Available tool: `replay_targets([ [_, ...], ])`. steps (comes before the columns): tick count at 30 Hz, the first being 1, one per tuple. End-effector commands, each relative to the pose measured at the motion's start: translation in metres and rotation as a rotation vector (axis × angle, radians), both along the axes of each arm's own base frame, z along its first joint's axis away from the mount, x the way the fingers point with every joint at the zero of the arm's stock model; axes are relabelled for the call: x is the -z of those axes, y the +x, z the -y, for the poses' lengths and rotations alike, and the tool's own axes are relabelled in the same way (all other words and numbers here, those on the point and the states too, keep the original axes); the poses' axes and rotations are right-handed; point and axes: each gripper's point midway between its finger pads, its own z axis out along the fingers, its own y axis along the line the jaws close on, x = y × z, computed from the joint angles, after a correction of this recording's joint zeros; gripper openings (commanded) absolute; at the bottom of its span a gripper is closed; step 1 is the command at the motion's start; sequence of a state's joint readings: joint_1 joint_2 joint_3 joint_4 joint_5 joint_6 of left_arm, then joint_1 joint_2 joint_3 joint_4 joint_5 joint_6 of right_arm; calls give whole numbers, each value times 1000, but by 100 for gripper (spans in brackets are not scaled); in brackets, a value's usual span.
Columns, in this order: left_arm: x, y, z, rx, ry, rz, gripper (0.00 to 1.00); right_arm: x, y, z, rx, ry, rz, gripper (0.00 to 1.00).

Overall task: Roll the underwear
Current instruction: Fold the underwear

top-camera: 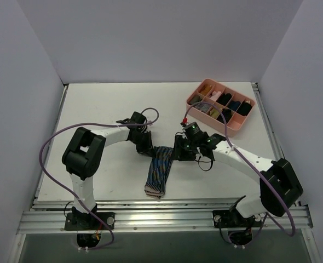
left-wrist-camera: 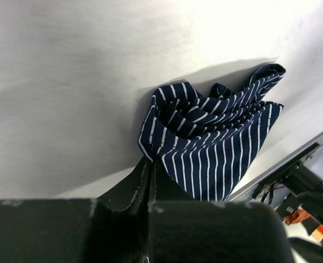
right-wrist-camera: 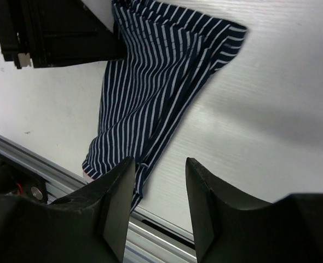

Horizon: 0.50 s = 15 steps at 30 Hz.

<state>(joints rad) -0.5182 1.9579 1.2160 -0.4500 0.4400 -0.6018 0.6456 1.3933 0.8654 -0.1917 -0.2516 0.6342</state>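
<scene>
The underwear point(top-camera: 159, 172) is a long strip of navy cloth with thin light stripes, lying on the white table and running toward the near edge, where a pinkish edge shows. Its far end is bunched point(left-wrist-camera: 211, 142). My left gripper point(top-camera: 149, 149) is at that far end's left side. In the left wrist view its jaws point(left-wrist-camera: 149, 161) are pressed together, with the cloth's hem caught at their tips. My right gripper point(top-camera: 179, 153) is just right of the same end. It stands open point(right-wrist-camera: 160, 170) above the underwear's edge, holding nothing.
A pink divided tray point(top-camera: 230, 89) holding small dark bundles and other items stands at the back right. An aluminium rail point(top-camera: 161, 211) runs along the table's near edge, close to the strip's near end. White walls enclose the table on three sides.
</scene>
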Motion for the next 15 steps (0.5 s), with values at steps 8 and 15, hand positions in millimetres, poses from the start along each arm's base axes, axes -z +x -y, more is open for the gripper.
replay_targets([
  [8, 0, 36, -107, -360, 262, 20, 2, -8, 5, -73, -151, 8, 22, 34],
  [15, 0, 32, -120, -404, 293, -6, 2, 3, -11, -100, -209, 5, 1, 31],
])
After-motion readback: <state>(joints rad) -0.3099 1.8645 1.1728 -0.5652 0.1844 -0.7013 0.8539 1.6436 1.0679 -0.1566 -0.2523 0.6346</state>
